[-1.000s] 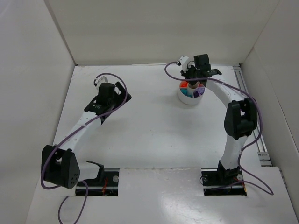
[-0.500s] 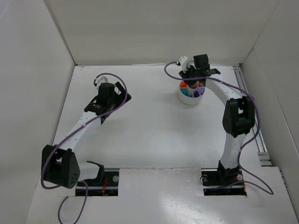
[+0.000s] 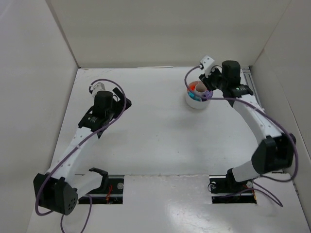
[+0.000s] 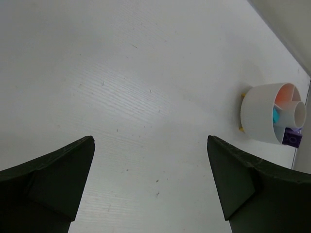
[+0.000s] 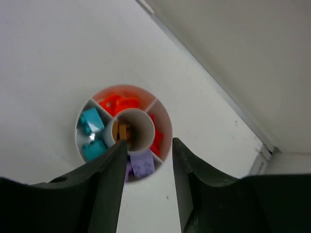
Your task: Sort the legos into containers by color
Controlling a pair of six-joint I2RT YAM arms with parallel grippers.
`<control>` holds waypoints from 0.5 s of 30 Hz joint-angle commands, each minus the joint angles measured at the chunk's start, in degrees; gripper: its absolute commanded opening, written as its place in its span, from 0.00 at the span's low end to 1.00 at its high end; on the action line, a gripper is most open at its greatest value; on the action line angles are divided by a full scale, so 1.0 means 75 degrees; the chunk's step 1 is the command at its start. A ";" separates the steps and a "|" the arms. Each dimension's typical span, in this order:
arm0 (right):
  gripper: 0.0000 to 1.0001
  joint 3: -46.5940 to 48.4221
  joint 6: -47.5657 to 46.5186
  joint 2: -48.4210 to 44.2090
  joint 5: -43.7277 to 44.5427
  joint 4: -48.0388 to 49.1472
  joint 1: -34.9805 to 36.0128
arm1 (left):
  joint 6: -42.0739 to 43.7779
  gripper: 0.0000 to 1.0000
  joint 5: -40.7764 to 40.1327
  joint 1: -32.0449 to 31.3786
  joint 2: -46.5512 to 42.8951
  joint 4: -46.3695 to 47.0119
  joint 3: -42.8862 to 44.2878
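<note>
- The orange bricks (image 5: 119, 103), teal bricks (image 5: 91, 121), red bricks (image 5: 156, 138) and purple bricks (image 5: 142, 162) each fill their own wedge of the round white dish (image 5: 77, 132); a brown brick (image 5: 124, 130) sits in its central ring.
- The dish stands far right on the table (image 3: 155, 126), near the back wall (image 3: 160, 34).
- The right gripper (image 5: 148, 145) is rising well above the dish, fingers slightly apart.
- The left gripper (image 4: 149, 141) is well apart from the dish, over the table, fingers spread wide.

White table (image 3: 160, 141), plain white walls (image 3: 160, 29) around it

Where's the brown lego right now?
In the right wrist view, the brown lego sits inside the central ring of the white dish, with orange bricks above it and teal bricks to its left.
</note>
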 commanded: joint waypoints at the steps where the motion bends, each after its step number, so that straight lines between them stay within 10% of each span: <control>1: 0.48 -0.1402 0.0170 -0.1968 0.0349 0.0841 -0.0376 | -0.0138 1.00 -0.0657 0.0071 -0.1101 -0.0714 -0.0266; 7: 0.99 -0.3804 0.0544 -0.5597 0.1567 0.0444 -0.0973 | -0.0431 1.00 -0.1069 0.0071 -0.2521 -0.1324 -0.0805; 15: 0.99 -0.5062 0.0791 -0.8580 0.2647 -0.0434 -0.0974 | -0.0582 1.00 -0.0918 0.0071 -0.3810 -0.1793 -0.1227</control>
